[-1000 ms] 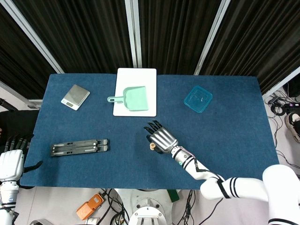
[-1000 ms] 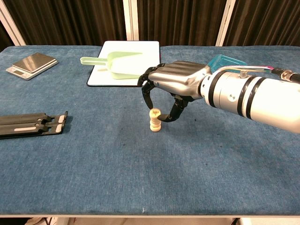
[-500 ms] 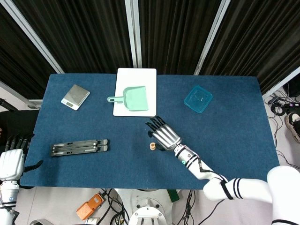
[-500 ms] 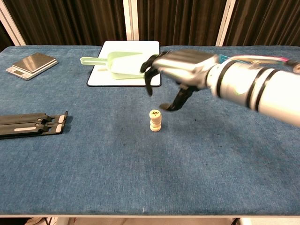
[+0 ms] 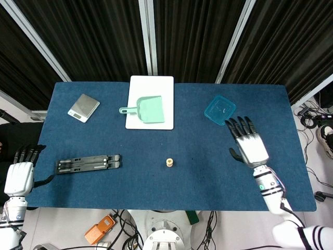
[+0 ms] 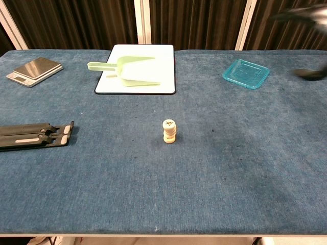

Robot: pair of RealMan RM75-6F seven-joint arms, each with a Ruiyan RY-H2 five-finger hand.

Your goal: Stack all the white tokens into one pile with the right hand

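No text, label or number reads clearly — only a small dark mark atop the stack of white tokens (image 6: 169, 131), too small to decipher.

Bright even overhead light, soft faint shadows, sharp focus, motion-blurred robot hand (image 6: 306, 43) at chest view's right edge

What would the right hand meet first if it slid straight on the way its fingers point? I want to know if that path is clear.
Probably the blue lid. The right hand points toward the table's far side, slightly left, and the lid lies just beyond its fingertips. The hand's height is unclear, so it might pass above the lid.
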